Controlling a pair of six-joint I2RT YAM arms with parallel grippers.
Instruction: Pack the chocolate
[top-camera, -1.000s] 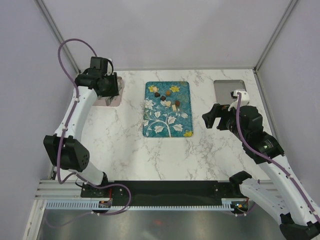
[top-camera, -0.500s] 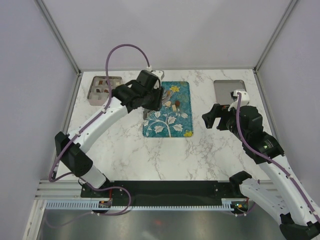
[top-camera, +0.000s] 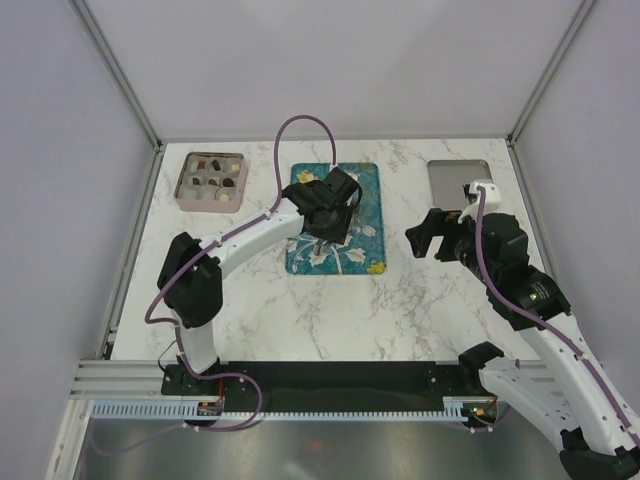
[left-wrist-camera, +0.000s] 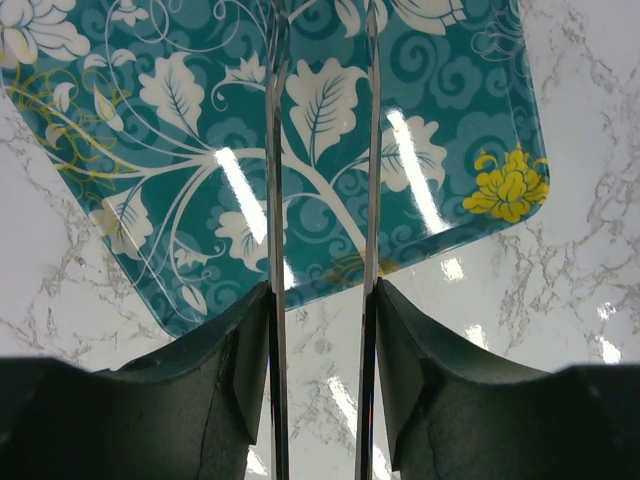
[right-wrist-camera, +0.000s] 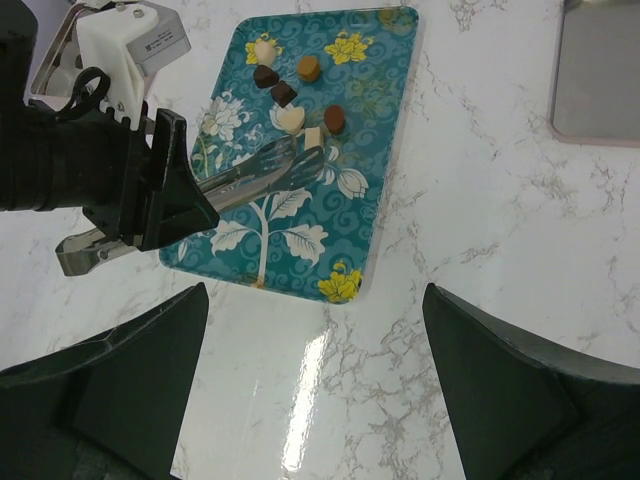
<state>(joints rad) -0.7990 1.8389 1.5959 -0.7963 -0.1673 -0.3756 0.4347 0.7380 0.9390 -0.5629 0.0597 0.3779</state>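
**Chocolate just ahead of the tong tips**

The left fingers (left-wrist-camera: 245, 385) clamp the tongs (right-wrist-camera: 260, 175), whose blades stand slightly apart above the tray (right-wrist-camera: 375, 130). The chocolate (right-wrist-camera: 291, 118) lies just beyond their tips, along their long axis. The right fingers (right-wrist-camera: 130, 370) gape wide, empty, farther off.

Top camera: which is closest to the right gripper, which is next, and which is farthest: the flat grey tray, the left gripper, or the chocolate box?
1. flat grey tray, just behind the right gripper, back right.
2. left gripper, off to its left, holding tongs over the teal tray.
3. chocolate box, far away in the back left corner.
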